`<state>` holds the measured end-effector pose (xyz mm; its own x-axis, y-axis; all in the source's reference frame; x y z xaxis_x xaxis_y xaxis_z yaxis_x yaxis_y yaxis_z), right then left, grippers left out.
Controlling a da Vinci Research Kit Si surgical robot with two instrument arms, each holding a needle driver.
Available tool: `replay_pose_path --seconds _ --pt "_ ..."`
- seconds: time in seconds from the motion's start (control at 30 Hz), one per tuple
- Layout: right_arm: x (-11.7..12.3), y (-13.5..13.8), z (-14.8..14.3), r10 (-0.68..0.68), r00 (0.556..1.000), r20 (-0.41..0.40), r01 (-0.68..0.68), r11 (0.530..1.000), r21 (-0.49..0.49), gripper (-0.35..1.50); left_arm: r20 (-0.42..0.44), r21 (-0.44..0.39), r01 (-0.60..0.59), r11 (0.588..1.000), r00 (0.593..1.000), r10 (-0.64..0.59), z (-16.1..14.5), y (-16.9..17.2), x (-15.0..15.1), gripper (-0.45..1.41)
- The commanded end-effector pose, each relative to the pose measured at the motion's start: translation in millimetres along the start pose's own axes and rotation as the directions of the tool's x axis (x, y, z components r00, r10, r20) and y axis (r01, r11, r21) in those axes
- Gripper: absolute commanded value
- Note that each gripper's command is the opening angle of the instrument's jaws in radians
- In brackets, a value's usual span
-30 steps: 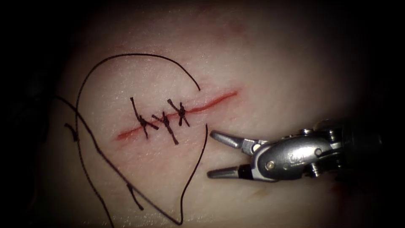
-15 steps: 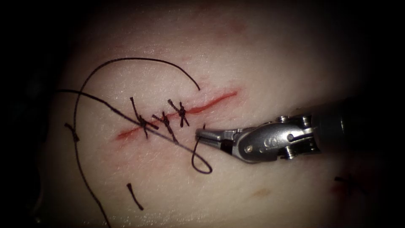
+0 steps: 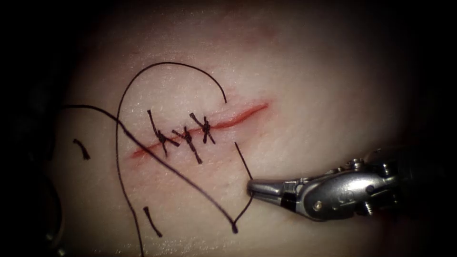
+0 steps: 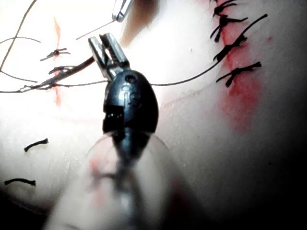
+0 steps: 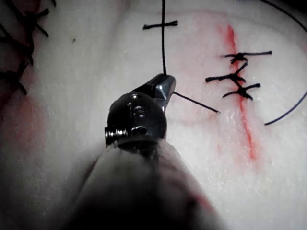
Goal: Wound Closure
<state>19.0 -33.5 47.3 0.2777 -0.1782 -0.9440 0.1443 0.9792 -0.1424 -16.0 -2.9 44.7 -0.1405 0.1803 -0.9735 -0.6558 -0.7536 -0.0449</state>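
The tissue (image 3: 304,85) bears a red cut (image 3: 238,115) closed over its left part by three dark stitches (image 3: 185,135). Black thread (image 3: 166,64) arcs above the cut and enters the tissue just above it. It comes out below the cut and runs to my right tool (image 3: 251,186), whose jaws are shut on it (image 5: 165,84). From there the thread loops down and back up to the left. My left tool (image 4: 108,48) is shut, and a dark strand (image 4: 79,64), seemingly the thread, leads from its tips toward the stitches.
Two short cut ends of thread (image 3: 81,148) (image 3: 152,221) lie on the tissue left of and below the cut. A second stitched cut with red fluid (image 4: 235,52) lies beside it. The right tool's tip (image 4: 120,9) is seen beyond my left jaws.
The right tool's jaws went from open to shut, took the thread just below the cut and drew it down and to the right. The loop on the tissue shifted with it.
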Motion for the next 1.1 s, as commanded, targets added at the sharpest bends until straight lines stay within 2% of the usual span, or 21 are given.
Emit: replay_pose_path --seconds 0.03,0.2,0.23,0.33,0.4,0.43,0.47,0.5,0.53,0.57,0.63,0.77,0.87,0.97,1.1 --pt "2.4 -3.5 -0.5 0.006 0.999 -0.034 -0.004 0.998 0.070 -0.35 -0.004 -0.003 0.001 1.000 1.000 -0.001 0.6 0.5 -0.5 -0.45" --pt "7.4 -6.9 -1.4 0.022 0.994 -0.110 0.004 0.973 0.229 -0.35 -0.005 -0.007 -0.002 1.000 1.000 0.002 1.1 0.9 -0.6 -0.45" --pt "8.6 -7.6 -1.2 0.022 0.992 -0.120 0.014 0.958 0.288 -0.35 -0.008 -0.008 -0.003 1.000 1.000 0.003 1.2 1.0 -0.7 -0.45" --pt "9.7 -7.6 -0.8 0.013 0.989 -0.145 0.035 0.946 0.323 -0.35 -0.007 -0.009 -0.004 1.000 1.000 0.004 1.2 1.1 -0.8 -0.45" --pt "9.4 -6.3 -0.4 0.022 0.985 -0.170 0.031 0.951 0.306 -0.35 -0.007 -0.010 -0.005 1.000 1.000 0.005 1.1 1.1 -0.8 -0.45" --pt "9.1 -5.5 -0.4 0.026 0.986 -0.168 0.021 0.963 0.268 -0.06 -0.007 -0.011 -0.011 1.000 1.000 0.010 1.0 1.1 -0.8 -0.45" --pt "8.6 -4.4 -0.4 0.033 0.988 -0.154 0.001 0.977 0.211 0.49 -0.008 -0.012 -0.011 1.000 1.000 0.011 1.0 1.0 -0.8 -0.45" --pt "8.2 -3.5 -0.3 0.042 0.989 -0.143 -0.017 0.984 0.175 0.86 -0.008 -0.014 -0.011 1.000 1.000 0.010 0.8 1.0 -0.9 -0.45" --pt "7.7 -2.6 -0.3 0.055 0.989 -0.136 -0.035 0.989 0.146 1.05 -0.009 -0.015 -0.010 1.000 1.000 0.010 0.7 0.9 -0.9 -0.45" --pt "7.1 -1.4 -0.4 0.071 0.989 -0.128 -0.056 0.992 0.117 1.13 -0.010 -0.017 -0.010 1.000 1.000 0.010 0.6 0.8 -0.9 -0.45" --pt "5.4 1.1 -0.7 0.097 0.990 -0.103 -0.090 0.993 0.072 1.16 -0.011 -0.025 -0.007 1.000 1.000 0.007 -0.1 0.2 -1.0 -0.45" --pt "3.6 3.3 -0.9 0.097 0.992 -0.087 -0.094 0.995 0.036 1.16 0.002 -0.008 0.009 1.000 1.000 -0.009 -1.6 -1.6 -1.1 -0.45" --pt "2.5 4.2 -0.8 0.094 0.992 -0.082 -0.093 0.995 0.021 1.16 -0.002 0.026 0.022 0.999 1.000 -0.022 -3.1 -3.8 -1.1 -0.45" --pt "1.4 4.7 -0.5 0.086 0.993 -0.076 -0.085 0.996 0.011 1.08 -0.001 0.059 0.025 0.998 1.000 -0.025 -4.7 -6.7 -1.0 -0.45" --pt "-1.1 5.9 0.1 0.086 0.994 -0.061 -0.087 0.996 -0.022 1.03 0.011 0.084 0.013 0.996 1.000 -0.014 -5.4 -7.8 -1.2 -0.45"
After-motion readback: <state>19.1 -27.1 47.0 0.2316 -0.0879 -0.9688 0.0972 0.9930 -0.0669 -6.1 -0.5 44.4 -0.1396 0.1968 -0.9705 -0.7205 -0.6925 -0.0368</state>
